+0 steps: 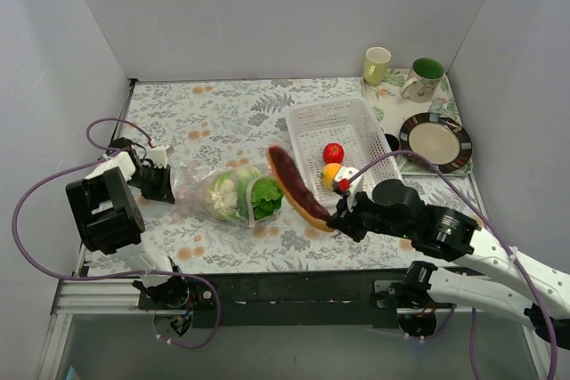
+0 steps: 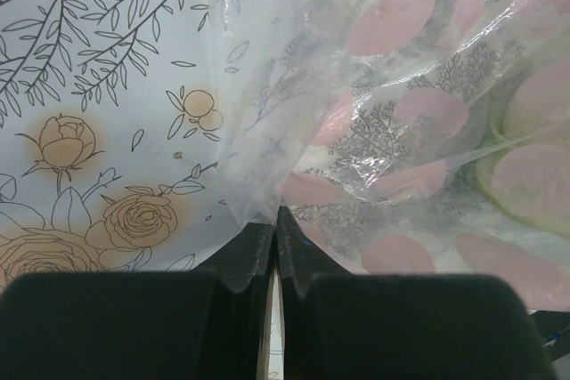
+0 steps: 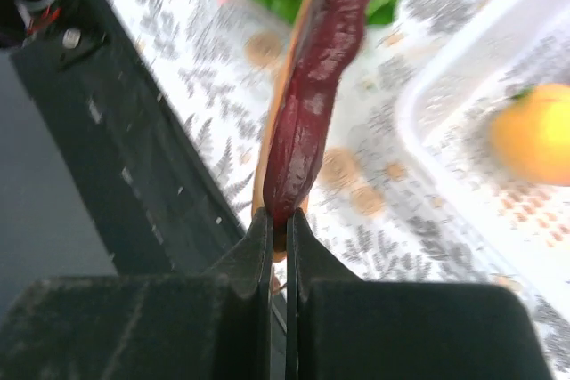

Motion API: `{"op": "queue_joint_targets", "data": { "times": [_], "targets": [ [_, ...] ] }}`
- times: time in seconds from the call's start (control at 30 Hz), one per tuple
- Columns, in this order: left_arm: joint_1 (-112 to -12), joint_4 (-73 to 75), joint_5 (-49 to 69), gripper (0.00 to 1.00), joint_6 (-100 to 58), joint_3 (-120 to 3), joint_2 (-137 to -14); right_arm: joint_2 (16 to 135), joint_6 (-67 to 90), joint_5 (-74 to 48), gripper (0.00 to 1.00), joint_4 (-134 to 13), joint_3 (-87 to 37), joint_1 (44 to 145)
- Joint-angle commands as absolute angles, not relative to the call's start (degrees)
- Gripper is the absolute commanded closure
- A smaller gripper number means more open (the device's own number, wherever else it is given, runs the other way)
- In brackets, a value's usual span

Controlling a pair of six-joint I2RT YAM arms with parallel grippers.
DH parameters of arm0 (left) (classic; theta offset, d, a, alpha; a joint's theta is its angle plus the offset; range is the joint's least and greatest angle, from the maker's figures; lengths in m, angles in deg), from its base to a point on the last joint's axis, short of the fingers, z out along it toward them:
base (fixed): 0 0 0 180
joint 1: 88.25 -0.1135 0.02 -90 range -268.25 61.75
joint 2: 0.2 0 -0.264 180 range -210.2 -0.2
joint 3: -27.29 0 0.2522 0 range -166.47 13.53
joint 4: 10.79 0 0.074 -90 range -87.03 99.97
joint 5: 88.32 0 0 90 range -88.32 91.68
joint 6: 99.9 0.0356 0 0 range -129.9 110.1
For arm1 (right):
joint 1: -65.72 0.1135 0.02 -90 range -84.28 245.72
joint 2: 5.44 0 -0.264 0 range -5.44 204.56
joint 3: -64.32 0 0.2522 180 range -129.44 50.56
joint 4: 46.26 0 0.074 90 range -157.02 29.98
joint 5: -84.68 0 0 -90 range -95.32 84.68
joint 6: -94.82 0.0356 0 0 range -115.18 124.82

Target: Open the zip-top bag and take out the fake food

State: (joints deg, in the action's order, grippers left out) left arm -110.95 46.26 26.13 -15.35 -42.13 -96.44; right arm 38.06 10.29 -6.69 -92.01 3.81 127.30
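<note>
Centre-left on the flowered tablecloth (image 1: 223,109) lies our clear, crinkly plastic zip-top bag (image 1: 200,186), slumped flat with its mouth turned towards the right. We can see the leafy green toy lettuce (image 1: 265,195) right at that mouth and the whitish, knobbly cauliflower piece (image 1: 224,193) deeper inside, so two items are still bagged.

At the bag's far left corner the left gripper (image 2: 274,220) is clenched tight on a fold of the clear film, pinning it down. And look at the other side! The right gripper (image 3: 278,224) has its fingers squeezed onto the near end of the long brown-red sausage-like piece (image 1: 298,186), which stretches diagonally between the bag and the white perforated plastic basket (image 1: 356,117). We judge it is out of the bag, or all but out; whether its far tip touches the plastic, we cannot tell.

Over in the basket, the red round piece (image 1: 333,152) and the orange-yellow fruit (image 1: 331,173) are already sitting side by side. So by our reckoning the bag is open, two foods are delivered, a third is in hand, and the lettuce and cauliflower remain.

Beyond the basket, two mugs (image 1: 377,65) and a dark-rimmed round plate (image 1: 435,141) wait at the right edge, well apart from the action.
</note>
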Motion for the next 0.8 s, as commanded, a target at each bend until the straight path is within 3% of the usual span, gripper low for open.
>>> {"op": "queue_joint_targets", "data": {
  "times": [0.0,0.27,0.5,0.77],
  "targets": [
    [-110.9,42.2,23.5,1.00,-14.5,-42.8,-98.5,33.9,11.1,5.5,0.99,-89.4,-1.7,127.0],
    [-110.9,43.0,23.9,1.00,-13.8,-42.2,-96.7,42.5,5.0,25.5,0.99,-83.2,-6.1,125.1],
    [-110.9,43.3,24.5,1.00,-13.8,-41.7,-95.7,53.1,7.4,9.5,0.99,-77.2,-4.2,102.8],
    [-110.9,43.3,24.5,1.00,-13.9,-41.4,-95.4,62.6,10.2,-4.2,0.99,-68.9,-5.3,95.3]
  ]
}}
